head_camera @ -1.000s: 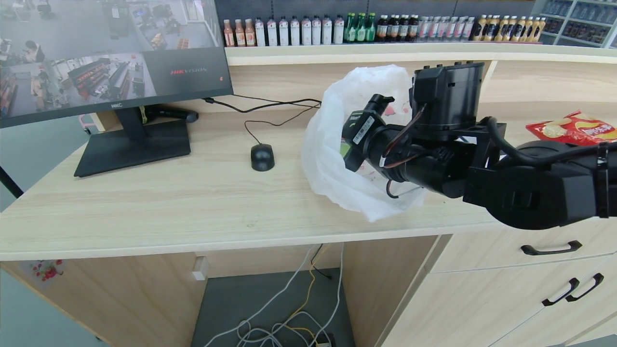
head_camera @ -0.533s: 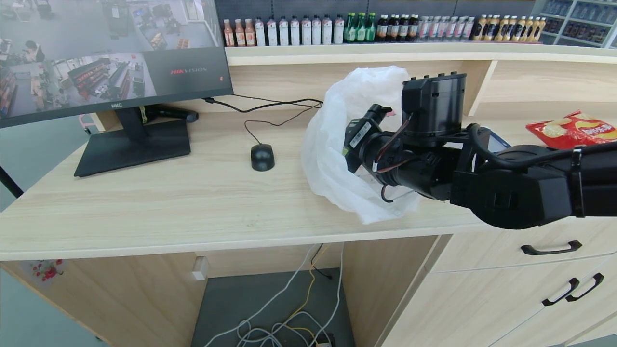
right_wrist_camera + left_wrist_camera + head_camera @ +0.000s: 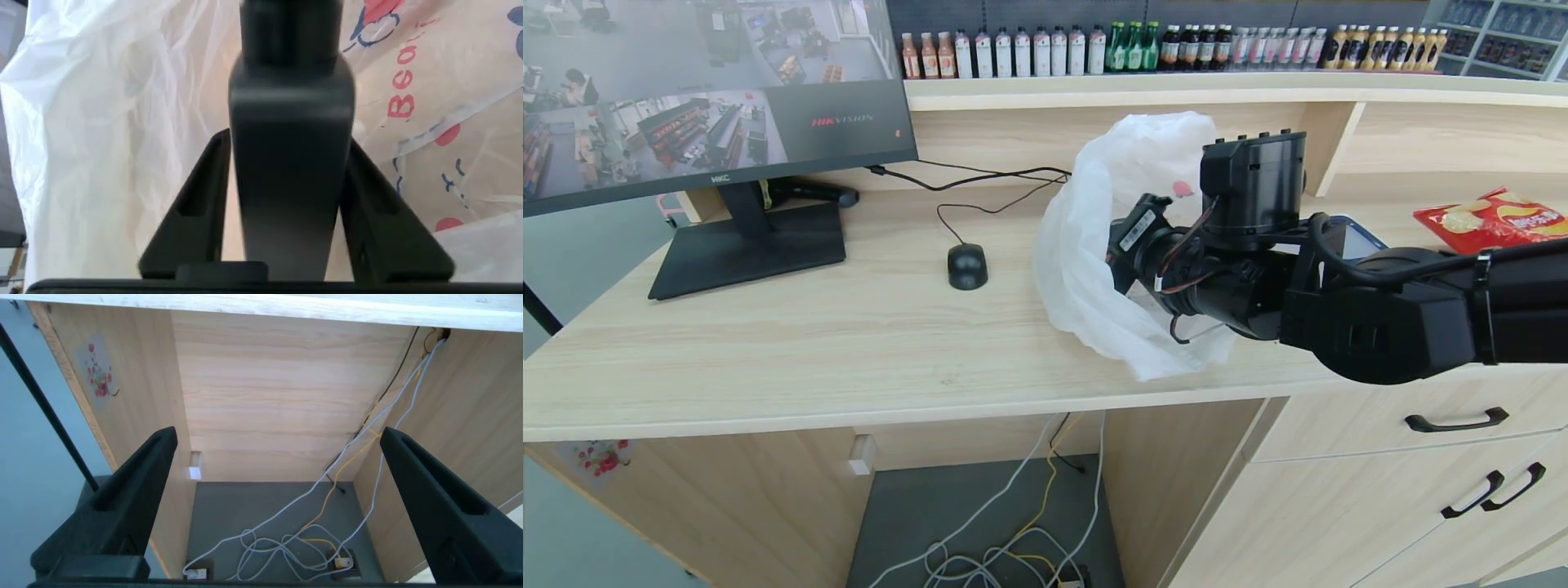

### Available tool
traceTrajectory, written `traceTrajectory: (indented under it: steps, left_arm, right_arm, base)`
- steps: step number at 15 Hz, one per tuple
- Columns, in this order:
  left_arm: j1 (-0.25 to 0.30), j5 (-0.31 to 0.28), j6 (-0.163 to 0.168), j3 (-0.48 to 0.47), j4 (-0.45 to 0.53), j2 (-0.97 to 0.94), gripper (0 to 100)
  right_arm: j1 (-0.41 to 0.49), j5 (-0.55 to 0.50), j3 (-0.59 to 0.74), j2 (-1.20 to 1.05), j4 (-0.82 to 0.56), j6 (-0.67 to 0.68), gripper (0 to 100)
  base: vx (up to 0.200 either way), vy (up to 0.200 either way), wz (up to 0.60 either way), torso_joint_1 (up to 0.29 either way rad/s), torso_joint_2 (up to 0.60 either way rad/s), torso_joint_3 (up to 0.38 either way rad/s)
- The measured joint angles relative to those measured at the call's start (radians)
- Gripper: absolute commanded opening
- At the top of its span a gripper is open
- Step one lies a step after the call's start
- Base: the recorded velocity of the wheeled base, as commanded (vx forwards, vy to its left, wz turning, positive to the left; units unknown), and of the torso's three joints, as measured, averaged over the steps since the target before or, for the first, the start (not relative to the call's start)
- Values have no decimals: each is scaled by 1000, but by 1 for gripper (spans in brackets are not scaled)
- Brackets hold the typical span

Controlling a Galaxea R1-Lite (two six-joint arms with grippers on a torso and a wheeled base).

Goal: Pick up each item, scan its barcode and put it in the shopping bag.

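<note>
Below the counter, the left gripper (image 3: 278, 441) is held wide open above loose cables (image 3: 282, 539). At 3 o'clock of the mouse (image 3: 967, 266), the shopping bag (image 3: 1086, 269) is entered by the right gripper (image 3: 286, 155), which is opening around a dark item (image 3: 290, 82). That release is seen from the right wrist, whereas from the head it is masked by the arm. One item is judged nearly bagged. The chip packet (image 3: 1494, 219), at 3 o'clock of the bag, is left unscanned.

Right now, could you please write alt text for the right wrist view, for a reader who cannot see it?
The right pincer releases a dark item from between its fingers, inside the white shopping bag. Crumpled plastic with red print surrounds it.
</note>
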State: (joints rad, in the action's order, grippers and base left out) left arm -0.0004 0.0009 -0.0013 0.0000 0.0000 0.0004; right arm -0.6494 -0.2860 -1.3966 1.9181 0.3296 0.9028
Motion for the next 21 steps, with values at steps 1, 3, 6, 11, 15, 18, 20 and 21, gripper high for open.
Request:
traceTrajectory:
  steps: [1, 3, 6, 11, 15, 18, 20, 21]
  left_arm:
    - [0, 0, 0, 0, 0, 0, 100]
    - [0, 0, 0, 0, 0, 0, 100]
    - [0, 0, 0, 0, 0, 0, 100]
    - [0, 0, 0, 0, 0, 0, 100]
    - [0, 0, 0, 0, 0, 0, 100]
    - [0, 0, 0, 0, 0, 0, 100]
    - [0, 0, 0, 0, 0, 0, 100]
    - [0, 0, 0, 0, 0, 0, 100]
  right_arm:
    - [0, 0, 0, 0, 0, 1, 100]
    - [1, 0, 1, 0, 3, 12, 100]
    - [0, -3, 1, -1, 1, 18, 100]
    - [-1, -25, 7, -10, -1, 18, 100]
    - [-9, -56, 8, -27, -5, 14, 100]
    - [-22, -77, 4, -48, -11, -43, 100]
    - [-24, -88, 4, -62, -6, -99, 100]
    - [-25, -89, 4, -68, -4, -114, 100]
  base:
    - [0, 0, 0, 0, 0, 0]
    - [0, 0, 0, 0, 0, 0]
    - [0, 0, 0, 0, 0, 0]
    - [0, 0, 0, 0, 0, 0]
    - [0, 0, 0, 0, 0, 0]
    - [0, 0, 0, 0, 0, 0]
    - [0, 0, 0, 0, 0, 0]
    - [0, 0, 0, 0, 0, 0]
